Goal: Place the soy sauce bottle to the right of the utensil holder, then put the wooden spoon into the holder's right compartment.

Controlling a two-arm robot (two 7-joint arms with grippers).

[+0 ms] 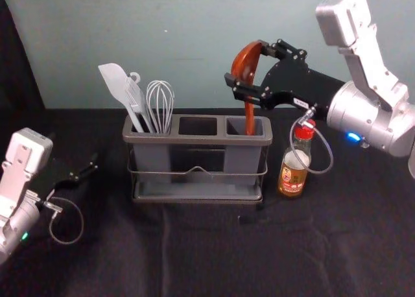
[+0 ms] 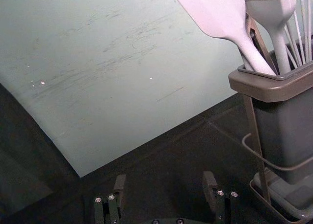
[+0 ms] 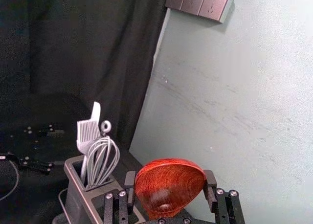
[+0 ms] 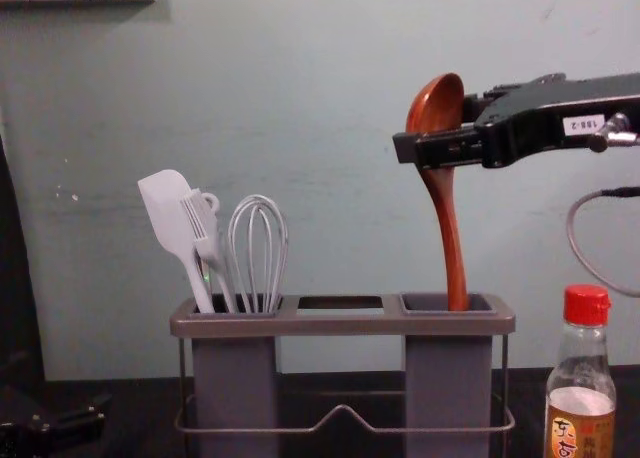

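Head view shows left gripper [image 1: 89, 167] at the left, its fingers apart, with open room before the edge of the utensil holder [image 1: 194, 140]. At the right compartment, the wooden spoon [image 1: 249, 115] is nearly upright, bowl up, handle pointing down inside the rim; the right gripper [image 1: 245, 63] is grasping its bowl. After a narrow gap stands the soy sauce bottle [image 1: 294, 175], upright.

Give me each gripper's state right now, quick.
Left gripper: open, holding nothing, at the head view's left.
Right gripper: closed on the wooden spoon, above the right compartment.
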